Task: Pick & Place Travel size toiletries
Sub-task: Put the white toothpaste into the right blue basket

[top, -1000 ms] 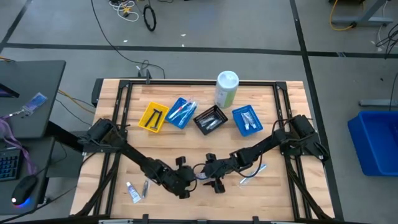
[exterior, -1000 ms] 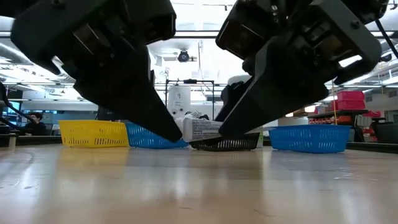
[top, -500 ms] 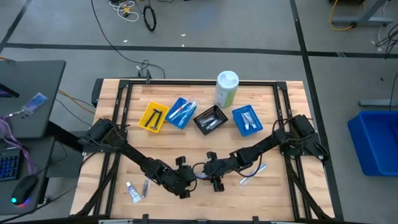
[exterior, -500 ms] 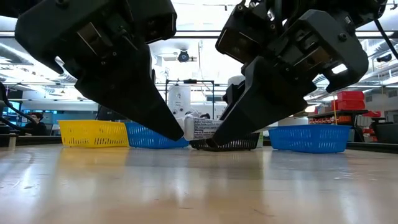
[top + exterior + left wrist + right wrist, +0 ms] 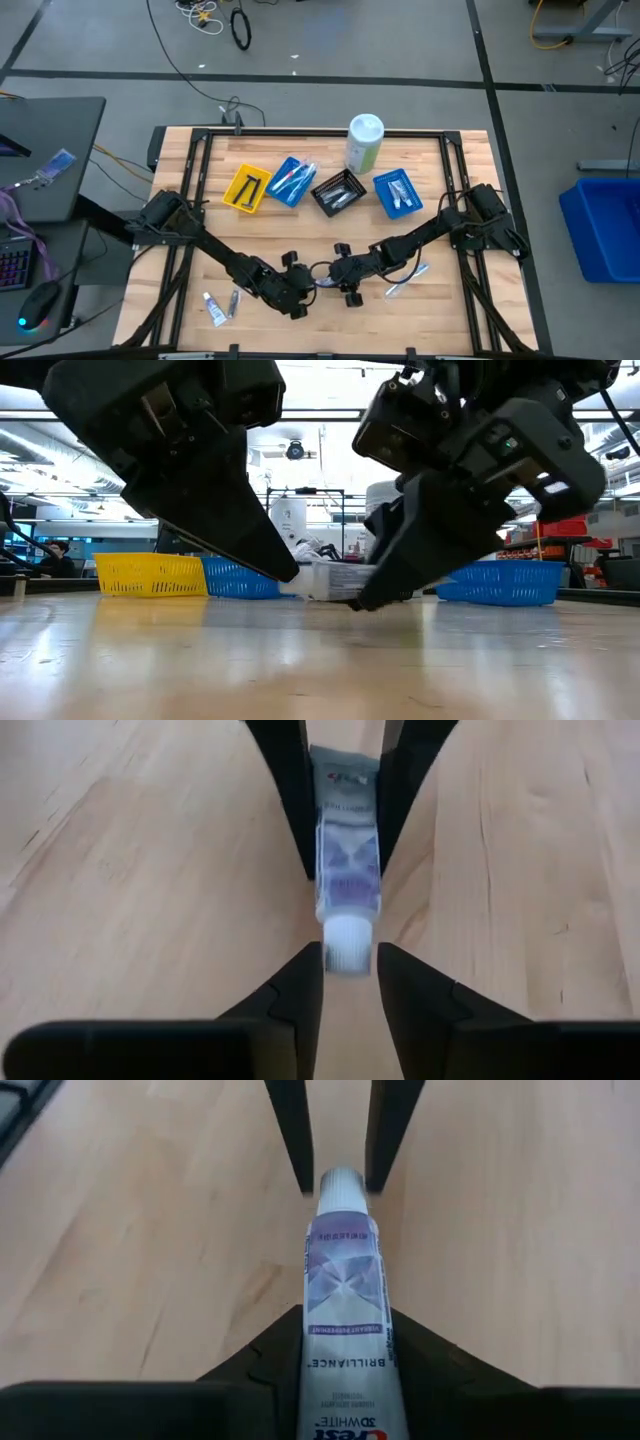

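Closing in over the last second, the right gripper (image 5: 343,1345) narrowed its dark fingers from wide apart onto the flat end of a small white-and-lilac toothpaste tube with a white cap (image 5: 343,1295), while the left gripper (image 5: 348,982) eased its fingers slightly outward around the cap, so that from the left wrist view they stood just beside it with contact hard to call. Both arms met nose to nose at the front middle of the pale wooden table (image 5: 450,310), the tube spanning the gap between them just above the boards. From where one stood it looked like a handover, the tube passing from left to right, with the right hold seemingly secure. Behind them waited the yellow mesh tray (image 5: 245,189), two blue mesh trays (image 5: 394,193) and a black mesh tray (image 5: 337,192), already holding a few items, beside the tall white-and-green canister (image 5: 364,143); loose toiletries (image 5: 220,303) lay scattered at the table's front.
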Action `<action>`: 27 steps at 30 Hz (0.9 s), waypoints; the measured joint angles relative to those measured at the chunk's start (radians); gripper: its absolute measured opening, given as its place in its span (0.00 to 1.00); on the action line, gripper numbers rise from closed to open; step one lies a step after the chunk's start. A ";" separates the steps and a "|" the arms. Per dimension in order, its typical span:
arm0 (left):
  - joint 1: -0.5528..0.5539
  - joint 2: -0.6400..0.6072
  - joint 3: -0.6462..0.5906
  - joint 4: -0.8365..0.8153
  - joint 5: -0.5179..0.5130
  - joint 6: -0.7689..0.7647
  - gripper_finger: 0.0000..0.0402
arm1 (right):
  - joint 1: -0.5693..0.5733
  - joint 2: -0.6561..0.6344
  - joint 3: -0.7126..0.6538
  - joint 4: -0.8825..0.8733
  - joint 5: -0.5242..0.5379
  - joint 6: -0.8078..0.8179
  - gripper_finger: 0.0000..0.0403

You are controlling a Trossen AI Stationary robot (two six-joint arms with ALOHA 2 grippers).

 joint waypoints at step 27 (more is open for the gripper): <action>0.008 0.000 0.000 0.009 -0.090 -0.007 0.34 | -0.105 -0.532 -0.001 -1.377 0.653 0.766 0.31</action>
